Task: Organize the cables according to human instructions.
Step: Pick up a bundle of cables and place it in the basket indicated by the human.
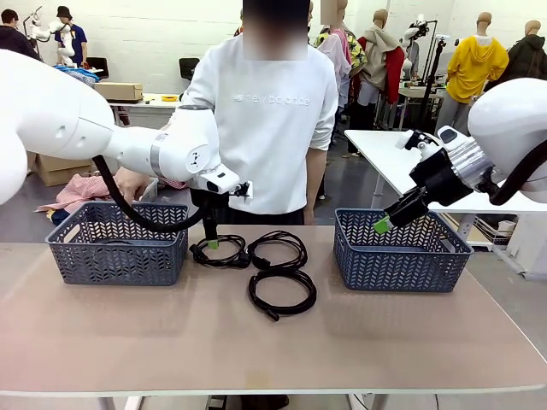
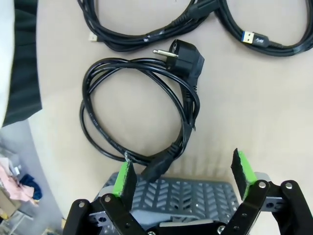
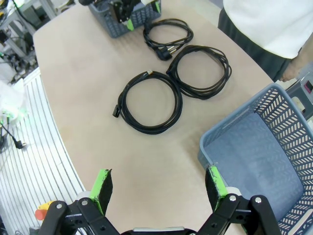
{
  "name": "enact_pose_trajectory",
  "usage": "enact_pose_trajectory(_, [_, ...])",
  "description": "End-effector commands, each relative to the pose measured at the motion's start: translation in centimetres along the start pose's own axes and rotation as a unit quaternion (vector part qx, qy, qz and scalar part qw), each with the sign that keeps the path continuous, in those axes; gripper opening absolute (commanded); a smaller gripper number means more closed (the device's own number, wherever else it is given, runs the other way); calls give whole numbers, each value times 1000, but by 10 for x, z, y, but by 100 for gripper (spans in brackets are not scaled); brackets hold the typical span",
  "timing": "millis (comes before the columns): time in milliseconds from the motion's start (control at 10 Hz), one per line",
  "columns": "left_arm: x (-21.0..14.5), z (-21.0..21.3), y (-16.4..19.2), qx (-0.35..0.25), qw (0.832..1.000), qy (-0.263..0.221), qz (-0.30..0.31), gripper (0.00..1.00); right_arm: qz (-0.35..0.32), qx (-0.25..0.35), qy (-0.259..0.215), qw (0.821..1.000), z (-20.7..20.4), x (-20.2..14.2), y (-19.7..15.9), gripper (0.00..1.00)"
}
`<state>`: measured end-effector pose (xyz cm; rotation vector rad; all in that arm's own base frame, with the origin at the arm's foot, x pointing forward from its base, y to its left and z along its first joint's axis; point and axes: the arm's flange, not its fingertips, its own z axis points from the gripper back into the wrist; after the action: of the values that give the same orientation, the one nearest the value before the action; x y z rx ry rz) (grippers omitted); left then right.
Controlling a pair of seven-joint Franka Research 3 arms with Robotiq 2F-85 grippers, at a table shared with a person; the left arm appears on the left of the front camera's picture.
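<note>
Three black coiled cables lie mid-table between two baskets: a left cable (image 1: 220, 253), a back cable (image 1: 278, 248) and a front cable (image 1: 282, 292). My left gripper (image 1: 211, 243) hangs fingers down just over the left cable, open, with nothing between its pads. The left wrist view shows that cable (image 2: 93, 122) with its round plug (image 2: 185, 56), ahead of the open left gripper (image 2: 183, 176). My right gripper (image 1: 382, 224) hovers above the right basket's (image 1: 400, 256) near left corner. In its own view the right gripper (image 3: 159, 188) is open and empty, with the cables (image 3: 149, 103) farther off.
A grey basket (image 1: 115, 248) stands at the left, with the person's hand (image 1: 128, 184) behind it. The person stands at the far edge in a white sweater. Bare tabletop lies in front of the cables. A cable with a blue USB end (image 2: 254, 36) lies beyond the left coil.
</note>
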<state>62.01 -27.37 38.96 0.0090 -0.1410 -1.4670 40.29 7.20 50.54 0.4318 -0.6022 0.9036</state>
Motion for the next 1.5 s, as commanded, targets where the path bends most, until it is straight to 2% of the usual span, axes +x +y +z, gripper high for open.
enact_pose_trajectory(0, [0, -12, 9, -20, 999, 2, -27, 100, 5, 8, -14, 1000, 0, 1, -2, 100])
enact_pose_trajectory(600, [5, -48, 4, -54, 998, 8, -44, 100, 5, 8, -14, 1000, 0, 1, -2, 100])
enact_pose_trajectory(800, [6, -55, 0, -64, 995, 12, -76, 100, 5, 8, -14, 1000, 0, 1, -2, 100])
enact_pose_trajectory(1000, [4, -60, -1, -63, 993, 11, -103, 100, 5, 8, -14, 1000, 0, 1, -2, 100])
enact_pose_trajectory(1400, [-1, -72, 1, -62, 991, 18, -114, 100, 5, 8, -14, 1000, 0, 1, -2, 100])
